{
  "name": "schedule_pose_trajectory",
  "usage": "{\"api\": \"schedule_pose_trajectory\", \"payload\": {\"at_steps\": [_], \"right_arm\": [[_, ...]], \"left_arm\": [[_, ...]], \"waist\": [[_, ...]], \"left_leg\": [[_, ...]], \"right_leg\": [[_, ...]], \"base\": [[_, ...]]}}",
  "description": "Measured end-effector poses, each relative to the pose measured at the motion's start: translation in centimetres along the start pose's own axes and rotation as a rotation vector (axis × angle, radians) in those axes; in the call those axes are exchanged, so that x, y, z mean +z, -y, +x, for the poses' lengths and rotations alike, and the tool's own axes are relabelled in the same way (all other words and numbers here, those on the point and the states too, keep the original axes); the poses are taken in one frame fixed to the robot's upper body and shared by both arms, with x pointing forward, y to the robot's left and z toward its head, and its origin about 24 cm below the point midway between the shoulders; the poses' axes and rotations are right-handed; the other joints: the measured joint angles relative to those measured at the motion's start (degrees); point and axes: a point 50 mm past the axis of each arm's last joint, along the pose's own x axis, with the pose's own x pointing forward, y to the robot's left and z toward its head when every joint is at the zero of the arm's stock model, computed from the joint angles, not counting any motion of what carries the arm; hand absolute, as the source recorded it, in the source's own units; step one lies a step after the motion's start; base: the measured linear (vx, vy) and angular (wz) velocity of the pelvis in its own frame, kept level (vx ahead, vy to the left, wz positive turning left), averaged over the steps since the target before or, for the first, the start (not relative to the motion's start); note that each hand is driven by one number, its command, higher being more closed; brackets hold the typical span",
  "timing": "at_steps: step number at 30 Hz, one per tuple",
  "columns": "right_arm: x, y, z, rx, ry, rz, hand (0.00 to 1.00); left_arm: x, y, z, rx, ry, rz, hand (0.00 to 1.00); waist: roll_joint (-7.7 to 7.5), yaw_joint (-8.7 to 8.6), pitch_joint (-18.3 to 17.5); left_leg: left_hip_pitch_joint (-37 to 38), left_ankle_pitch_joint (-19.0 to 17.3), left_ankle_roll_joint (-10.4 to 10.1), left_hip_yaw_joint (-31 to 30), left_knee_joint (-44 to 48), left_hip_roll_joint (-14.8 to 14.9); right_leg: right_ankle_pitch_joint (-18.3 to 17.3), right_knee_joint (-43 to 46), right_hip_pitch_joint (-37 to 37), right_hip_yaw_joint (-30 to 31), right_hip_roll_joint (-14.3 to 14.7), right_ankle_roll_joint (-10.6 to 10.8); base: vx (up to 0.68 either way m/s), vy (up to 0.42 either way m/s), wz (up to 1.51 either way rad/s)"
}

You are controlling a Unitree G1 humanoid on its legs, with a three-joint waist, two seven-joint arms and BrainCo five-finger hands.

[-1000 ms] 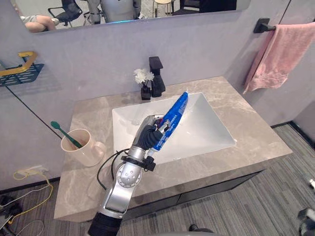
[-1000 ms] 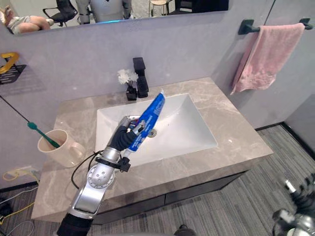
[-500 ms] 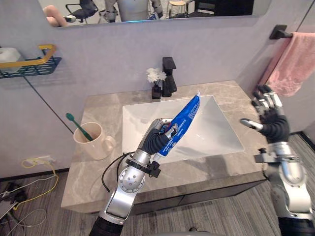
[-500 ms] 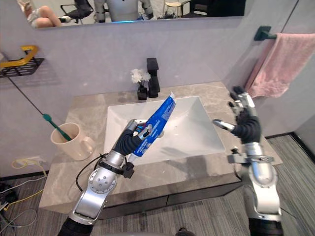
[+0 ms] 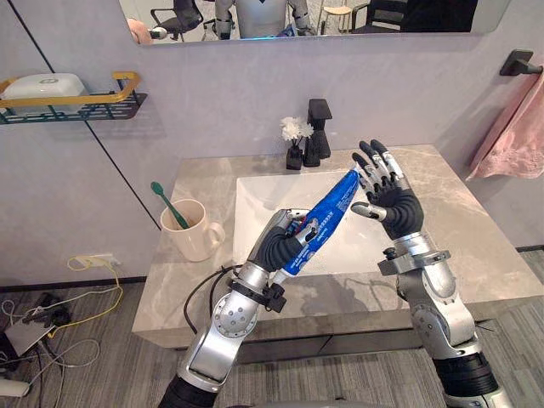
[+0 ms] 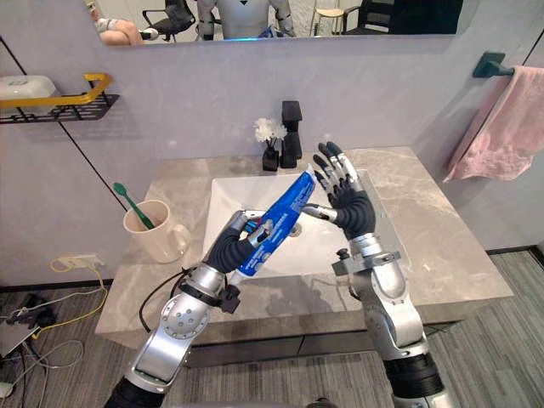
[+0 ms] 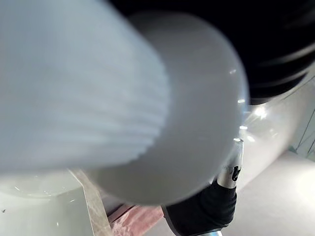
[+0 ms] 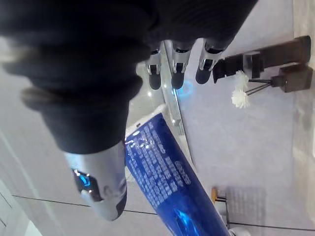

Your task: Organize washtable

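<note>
My left robot hand (image 5: pixel 285 246) is curled round the lower part of the blue toothpaste tube (image 5: pixel 330 214), holding it tilted above the sink (image 5: pixel 253 200). My right robot hand (image 5: pixel 393 204) is spread open just beside the tube's upper end. On the tabletop (image 5: pixel 463 234), a cup (image 5: pixel 194 236) holds a green toothbrush (image 5: pixel 167 204)

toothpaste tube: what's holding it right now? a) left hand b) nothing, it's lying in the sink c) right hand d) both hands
a: the left hand has its fingers curled round the toothpaste tube, while the right hand is open beside its top end, fingers straight.
</note>
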Motion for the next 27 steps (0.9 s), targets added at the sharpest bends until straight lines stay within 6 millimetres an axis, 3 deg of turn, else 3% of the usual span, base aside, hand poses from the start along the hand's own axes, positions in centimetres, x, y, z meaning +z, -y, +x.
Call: {"api": "schedule_pose_trajectory", "payload": {"at_steps": [3,9,18,27], "right_arm": [[-1.3,-0.9,0.1,0.009,-0.041,0.067,0.0],[-2.2,-2.0,0.2,0.029,-0.064,0.152,0.0],[-3.7,-2.2,0.1,-0.036,-0.081,0.371,0.0],[-4.9,-3.3,0.1,-0.037,-0.117,0.448,0.0]], "left_arm": [[-0.2,0.0,0.0,0.01,-0.01,-0.001,1.0],[-0.2,0.1,0.0,0.011,-0.011,-0.002,1.0],[-0.2,0.6,0.0,0.01,-0.012,-0.013,1.0],[-0.7,0.8,-0.1,0.007,-0.034,-0.014,1.0]], "waist": [[-0.39,-0.06,-0.2],[-0.49,-0.06,-0.3],[-1.1,-0.13,-0.7],[-1.66,-0.02,-1.0]], "left_leg": [[0.3,1.3,0.0,-0.3,-1.8,-0.2],[0.4,2.8,0.1,-0.3,-3.7,-0.7],[0.4,3.3,0.0,-0.5,-4.1,-0.7],[0.7,4.5,0.1,-0.9,-5.8,-0.7]], "right_leg": [[0.2,0.0,-0.4,-0.3,0.0,-0.3],[0.7,-0.1,-1.1,-0.4,0.0,-0.5],[0.8,-0.3,-1.1,-0.7,0.0,-0.5],[1.3,-0.9,-1.0,-1.3,0.0,-0.7]], "base": [[-0.06,-0.02,0.04],[-0.04,-0.007,0.01],[-0.02,-0.005,0.01],[-0.03,-0.013,0.03]]}}
